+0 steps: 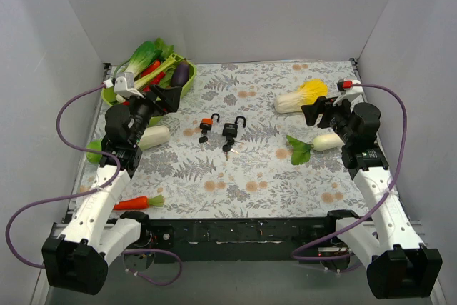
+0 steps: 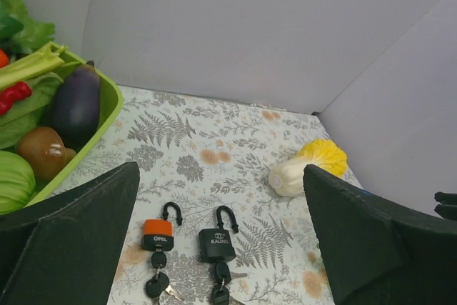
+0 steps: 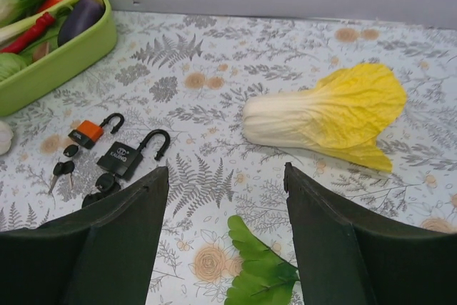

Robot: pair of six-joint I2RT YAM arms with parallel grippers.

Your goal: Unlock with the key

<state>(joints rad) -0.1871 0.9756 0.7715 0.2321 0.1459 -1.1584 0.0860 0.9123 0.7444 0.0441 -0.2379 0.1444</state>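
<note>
Two padlocks lie mid-table, both with shackles swung open. The orange-topped padlock [image 1: 207, 124] [image 2: 158, 233] [image 3: 88, 131] has a black-headed key [image 2: 158, 260] in its keyhole, with a second key hanging from it. The black padlock [image 1: 230, 131] [image 2: 216, 243] [image 3: 123, 157] has its key [image 2: 223, 272] inserted too. My left gripper [image 1: 168, 96] [image 2: 221, 248] is open and empty, raised to the left of the locks. My right gripper [image 1: 316, 112] [image 3: 227, 230] is open and empty, raised at the right.
A green basket [image 1: 182, 89] [image 2: 107, 116] of toy vegetables sits at back left, with an eggplant [image 2: 74, 105] in it. A yellow napa cabbage [image 1: 301, 96] [image 3: 328, 116], a white radish with a green leaf [image 1: 314, 144] [image 3: 260, 266], a green-leaved cabbage and a carrot [image 1: 133, 203] lie around.
</note>
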